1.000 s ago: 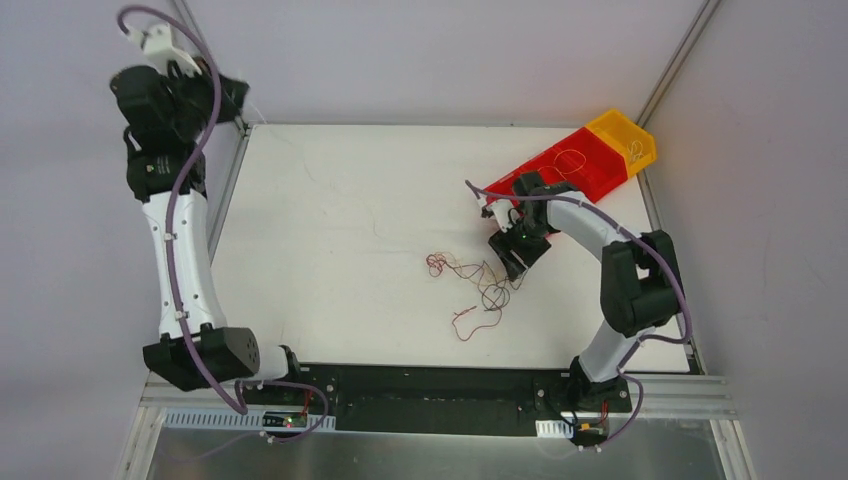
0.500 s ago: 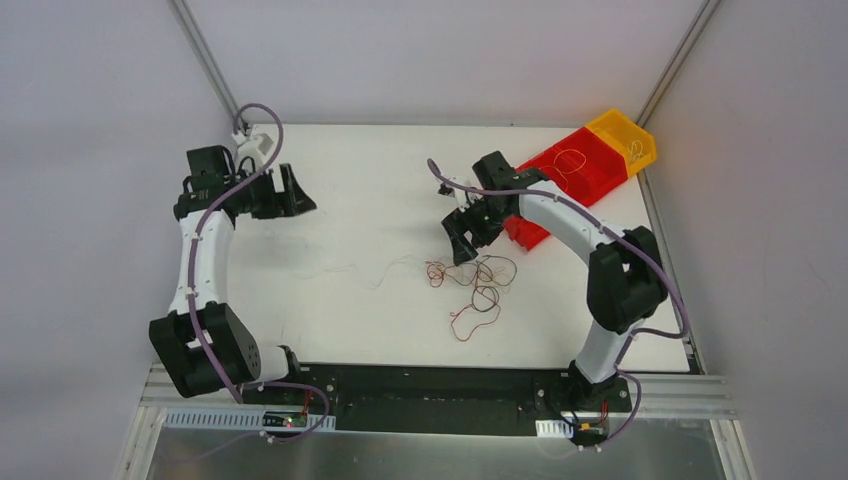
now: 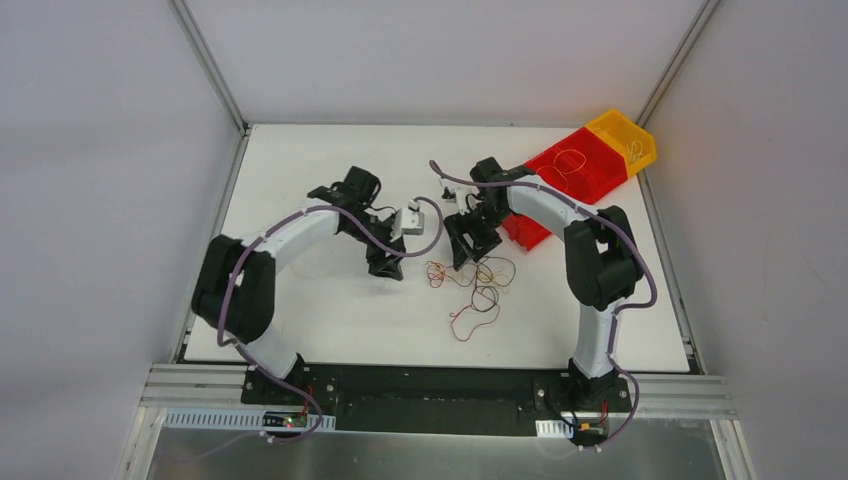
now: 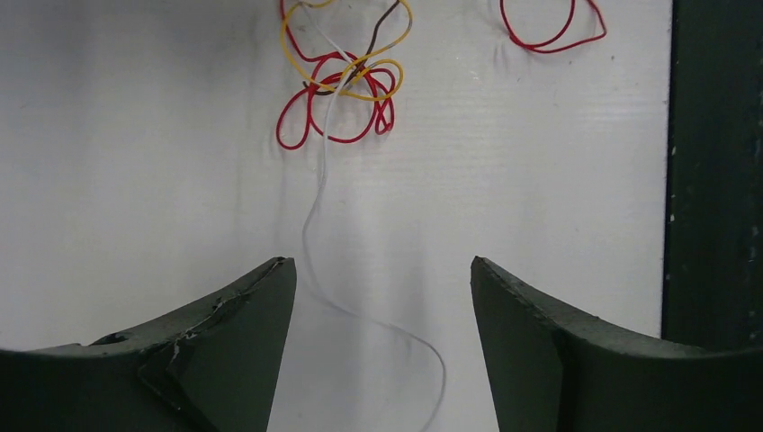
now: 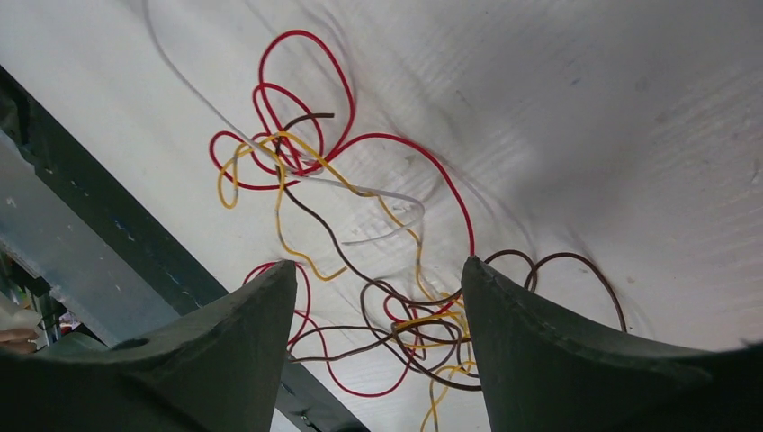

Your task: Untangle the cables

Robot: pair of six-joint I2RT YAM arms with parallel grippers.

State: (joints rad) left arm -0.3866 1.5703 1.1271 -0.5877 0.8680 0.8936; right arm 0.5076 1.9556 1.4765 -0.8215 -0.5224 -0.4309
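The cables lie as a loose tangle of red, yellow, dark and white wire on the white table, with a red loop trailing toward the near edge. My left gripper hangs just left of the tangle. In the left wrist view it is open, a white wire curves between its fingers, and the red and yellow knot lies ahead. My right gripper is over the tangle's far edge. It is open, with dark, yellow and red loops lying below its fingertips.
A red bin and a yellow bin stand at the back right corner, each with a wire inside. The black rail runs along the near table edge. Walls close in the left, back and right sides.
My left arm has swung from the far left corner to the middle of the table, and its gripper has opened. The right gripper moved left across the tangle, then stayed put.
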